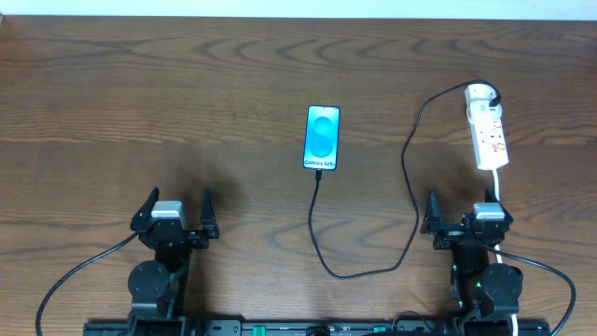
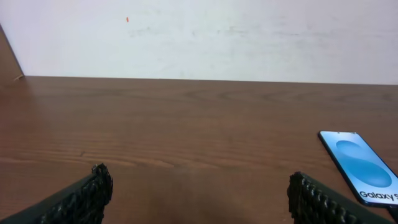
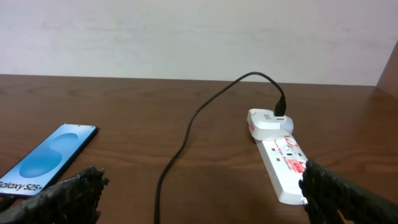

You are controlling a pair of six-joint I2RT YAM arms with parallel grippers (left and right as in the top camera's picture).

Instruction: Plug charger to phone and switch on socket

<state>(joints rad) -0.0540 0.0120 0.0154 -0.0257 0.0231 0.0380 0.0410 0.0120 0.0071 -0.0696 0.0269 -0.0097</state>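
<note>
Black charger (image 1: pixel 405 157) runs from socket (image 1: pixel 489 131) to phone (image 1: pixel 322 138), seemingly plugged in.

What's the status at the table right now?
Left gripper and right gripper open, empty. Thin black charger cable runs from blue-screen smartphone to white power strip. Nothing in the way.

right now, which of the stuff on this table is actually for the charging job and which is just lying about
For the job:
phone
charger, the thin black cable
socket, with its thick white cord

Just there:
table
pale wall behind it
No other loose item shows.
</note>
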